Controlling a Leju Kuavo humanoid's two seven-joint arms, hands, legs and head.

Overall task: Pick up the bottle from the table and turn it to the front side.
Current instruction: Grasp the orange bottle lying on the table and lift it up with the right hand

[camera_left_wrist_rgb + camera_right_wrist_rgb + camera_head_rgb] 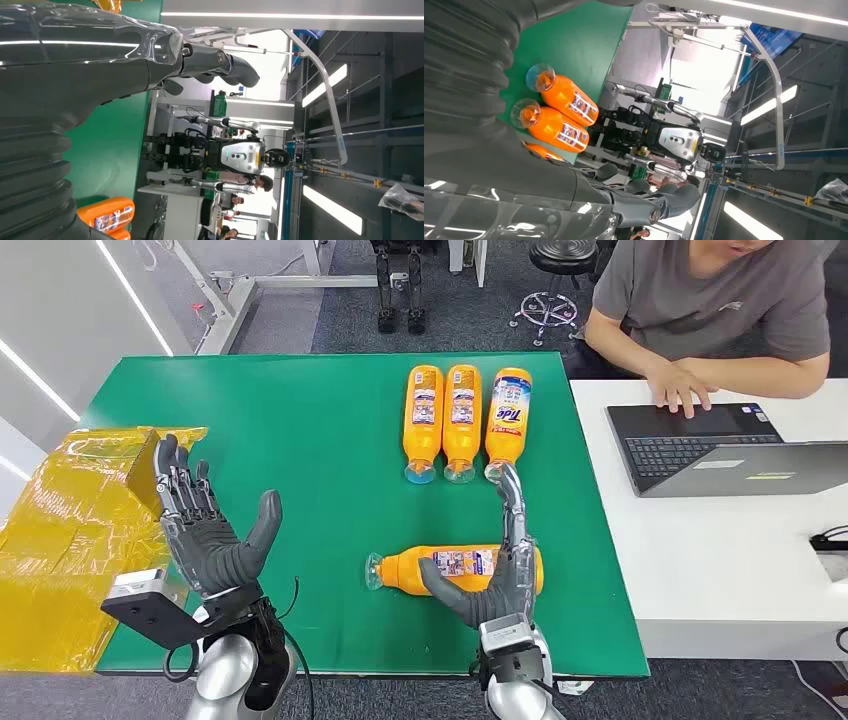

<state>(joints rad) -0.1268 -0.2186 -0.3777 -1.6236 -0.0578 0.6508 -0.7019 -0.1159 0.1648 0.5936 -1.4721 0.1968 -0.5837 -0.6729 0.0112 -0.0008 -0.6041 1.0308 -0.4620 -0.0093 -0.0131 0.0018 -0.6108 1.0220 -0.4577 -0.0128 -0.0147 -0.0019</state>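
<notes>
Yellow bags (70, 530): I see crinkled yellow plastic on the left part of my green desk (300, 440)
Left hand (205, 535): I have it raised over the near left part of the desk, palm up, fingers apart, thumb out, holding nothing
Bottle (455, 568): the orange one I'm after lies on its side near the front edge, clear cap pointing left, label facing up
Right hand (495, 575): mine lies over the right half of that bottle, thumb on the near side, fingers stretched across and past its far side; it is well above the bottle, holding nothing
Row of three bottles (463, 420): further back, side by side, caps toward me, well apart from the lying one
White desk (720, 540): just right of the green one, with an open laptop (715, 445)
Person (715, 310): seated behind it, one hand at the laptop
</notes>
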